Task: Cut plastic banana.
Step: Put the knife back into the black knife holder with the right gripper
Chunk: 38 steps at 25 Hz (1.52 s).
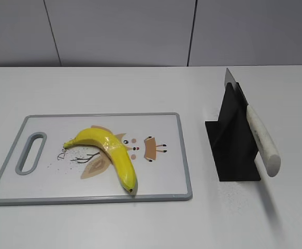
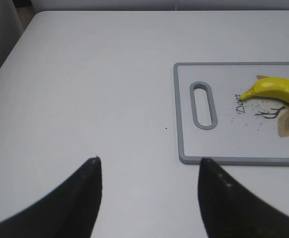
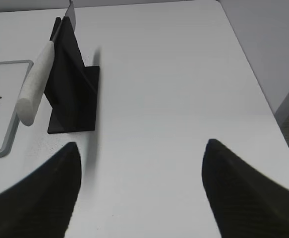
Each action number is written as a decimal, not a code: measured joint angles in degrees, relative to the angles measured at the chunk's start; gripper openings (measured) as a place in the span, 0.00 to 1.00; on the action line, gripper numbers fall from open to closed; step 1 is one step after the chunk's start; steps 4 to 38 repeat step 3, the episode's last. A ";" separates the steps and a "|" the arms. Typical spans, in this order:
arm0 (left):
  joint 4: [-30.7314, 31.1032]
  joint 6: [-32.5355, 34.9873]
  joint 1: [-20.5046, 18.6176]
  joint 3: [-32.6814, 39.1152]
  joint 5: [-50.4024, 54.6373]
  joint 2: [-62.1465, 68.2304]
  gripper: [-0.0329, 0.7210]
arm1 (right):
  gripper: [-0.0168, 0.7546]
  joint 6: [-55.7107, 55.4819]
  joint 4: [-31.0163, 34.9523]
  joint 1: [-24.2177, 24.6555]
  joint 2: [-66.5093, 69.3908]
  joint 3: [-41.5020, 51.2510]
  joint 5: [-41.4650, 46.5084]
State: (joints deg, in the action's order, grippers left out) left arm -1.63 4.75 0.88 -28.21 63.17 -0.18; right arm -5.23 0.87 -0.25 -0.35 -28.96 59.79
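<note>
Both grippers hang with their jaws spread wide and nothing between them: the left gripper [image 2: 146, 198] hovers over bare white table [image 2: 85, 89], and the right gripper [image 3: 142, 191] does the same on the opposite side. Seen from the left wrist camera, the plastic banana [image 2: 278, 90] lies well apart from the left gripper, far and to the right, on a white cutting board [image 2: 223, 144] with a grey rim and a slotted handle nearest the gripper. From the exterior camera, the banana [image 1: 109, 153] curves across the middle of the board [image 1: 161, 129], its stem end pointing left and its dark tip close to the near rim, resting over a printed cartoon figure. Right of the board, and not touching it, a black knife stand [image 1: 233, 140] holds a knife [image 1: 262, 142] whose pale speckled handle slants toward the near side while the blade tip shows above the stand. From the right wrist camera, the knife [image 3: 35, 84] and stand [image 3: 72, 94] sit far and left of the right gripper, near but clear of it.
</note>
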 joint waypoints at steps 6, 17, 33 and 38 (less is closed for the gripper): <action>-0.04 0.00 0.00 0.00 0.00 0.00 0.83 | 0.77 0.00 0.00 0.06 0.00 0.00 0.00; -0.04 0.00 0.00 0.00 0.00 0.00 0.83 | 0.77 0.00 0.00 0.06 0.00 0.00 0.00; -0.04 0.00 0.00 0.00 0.00 0.00 0.83 | 0.77 0.00 0.00 0.06 0.00 0.00 0.00; -0.04 0.00 0.00 0.00 0.00 0.00 0.83 | 0.77 0.00 0.00 0.06 0.00 0.00 0.00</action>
